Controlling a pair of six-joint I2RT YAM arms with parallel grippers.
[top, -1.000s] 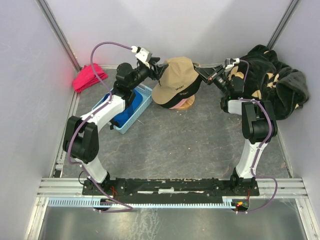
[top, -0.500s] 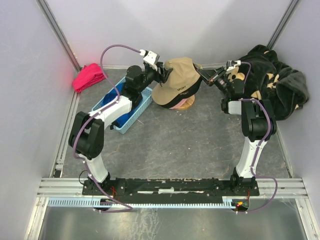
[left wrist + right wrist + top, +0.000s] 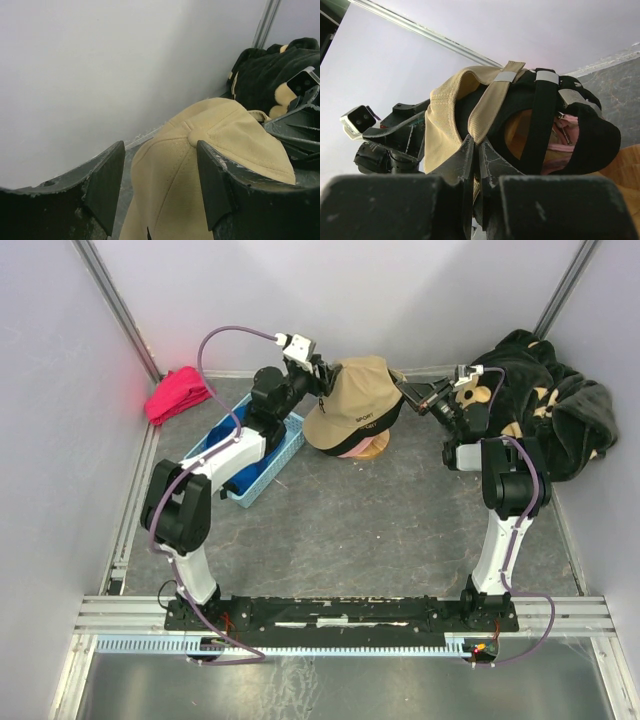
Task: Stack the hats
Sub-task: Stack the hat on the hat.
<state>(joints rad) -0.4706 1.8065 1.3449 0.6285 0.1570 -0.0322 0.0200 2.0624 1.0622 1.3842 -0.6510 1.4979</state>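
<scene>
A tan hat (image 3: 352,398) tops a stack of hats at the back middle of the table. Under it are a black hat (image 3: 368,423) with white lettering and a pink hat (image 3: 345,450). My left gripper (image 3: 323,375) stands open at the tan hat's left side. In the left wrist view its fingers (image 3: 106,186) straddle the tan crown (image 3: 172,185). My right gripper (image 3: 409,393) is shut on the tan hat's back strap (image 3: 492,102), pinched at the jaw tips (image 3: 476,145). The black hat (image 3: 592,142) and pink hat (image 3: 562,148) show beneath.
A light blue basket (image 3: 287,453) with something bright blue (image 3: 262,445) in it stands left of the stack, under my left arm. A red-pink cloth bundle (image 3: 178,395) lies at the back left. Big black plush fabric with beige flowers (image 3: 550,410) fills the back right corner.
My left gripper has moved slightly right and down at the tan hat's crown, its jaws a little wider. The right gripper keeps its hold on the strap.
</scene>
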